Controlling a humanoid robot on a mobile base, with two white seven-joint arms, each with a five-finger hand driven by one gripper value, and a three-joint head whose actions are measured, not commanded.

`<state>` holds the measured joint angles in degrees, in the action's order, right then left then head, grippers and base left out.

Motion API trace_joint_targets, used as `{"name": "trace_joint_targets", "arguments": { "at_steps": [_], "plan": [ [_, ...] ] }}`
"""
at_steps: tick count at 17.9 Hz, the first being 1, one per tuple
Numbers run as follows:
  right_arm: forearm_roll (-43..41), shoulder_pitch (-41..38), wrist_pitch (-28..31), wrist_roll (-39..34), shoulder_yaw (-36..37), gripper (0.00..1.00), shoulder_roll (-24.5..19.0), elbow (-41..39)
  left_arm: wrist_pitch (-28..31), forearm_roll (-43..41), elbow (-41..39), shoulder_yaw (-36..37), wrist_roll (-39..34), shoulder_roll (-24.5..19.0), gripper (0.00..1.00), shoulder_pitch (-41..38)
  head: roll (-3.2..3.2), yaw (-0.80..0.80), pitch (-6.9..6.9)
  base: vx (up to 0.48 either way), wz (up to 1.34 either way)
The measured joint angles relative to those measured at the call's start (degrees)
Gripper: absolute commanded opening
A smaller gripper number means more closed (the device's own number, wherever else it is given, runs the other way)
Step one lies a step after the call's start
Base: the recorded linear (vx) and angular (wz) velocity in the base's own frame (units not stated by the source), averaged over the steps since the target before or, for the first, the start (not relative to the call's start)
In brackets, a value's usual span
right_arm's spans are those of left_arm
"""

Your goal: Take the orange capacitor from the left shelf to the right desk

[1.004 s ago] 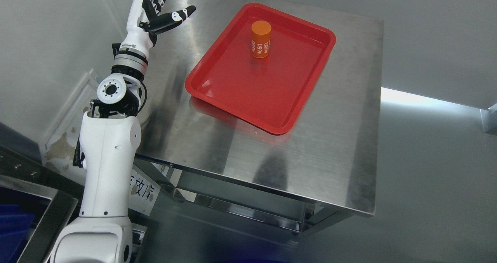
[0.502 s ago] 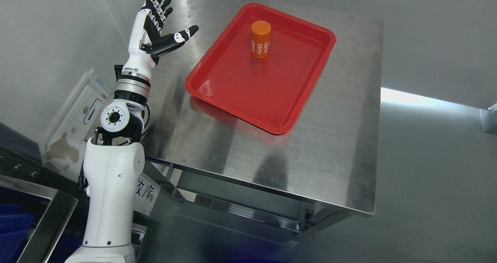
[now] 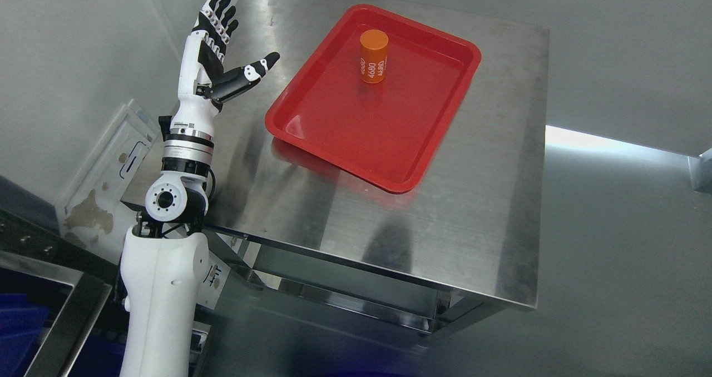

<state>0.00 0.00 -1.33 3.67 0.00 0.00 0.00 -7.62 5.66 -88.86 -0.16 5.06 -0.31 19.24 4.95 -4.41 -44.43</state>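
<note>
— So, what is the left hand (image 3: 214, 54) doing?
— Fingers spread, holding nothing, beside the steel desk's (image 3: 445, 216) left edge; it sits lower and nearer than a second ago.
— And the orange capacitor (image 3: 374, 56)?
— Upright in the red tray (image 3: 311, 135), unmoved, a stubby cylinder printed "4680" in white.

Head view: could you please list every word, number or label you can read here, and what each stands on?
"4680", white print, twice down the side of the orange capacitor standing in the red tray.
Dark characters on the white sign behind the left arm: partly hidden, unreadable.
</note>
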Motion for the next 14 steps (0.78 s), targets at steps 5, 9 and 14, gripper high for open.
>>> {"name": "trace_joint_targets", "arguments": {
  "at_steps": [5, 9, 14],
  "plan": [
    [0.0, 0.0, 0.0, 0.0, 0.0, 1.0, 0.0, 0.0, -1.3, -0.6, -2.0, 0.1, -0.2, 0.1, 1.0, -2.1, 0.0, 0.0, 0.0, 0.0, 0.0],
    [0.0, 0.0, 0.0, 0.0, 0.0, 1.0, 0.0, 0.0, -1.4, -0.8, -3.1, 0.1, -0.2, 0.2, 1.0, -2.8, 0.0, 0.0, 0.0, 0.0, 0.0],
    [0.0, 0.0, 0.0, 0.0, 0.0, 1.0, 0.0, 0.0, -1.1, -0.9, -3.9, 0.1, -0.2, 0.2, 1.0, -3.2, 0.0, 0.0, 0.0, 0.0, 0.0]
  ]
}}
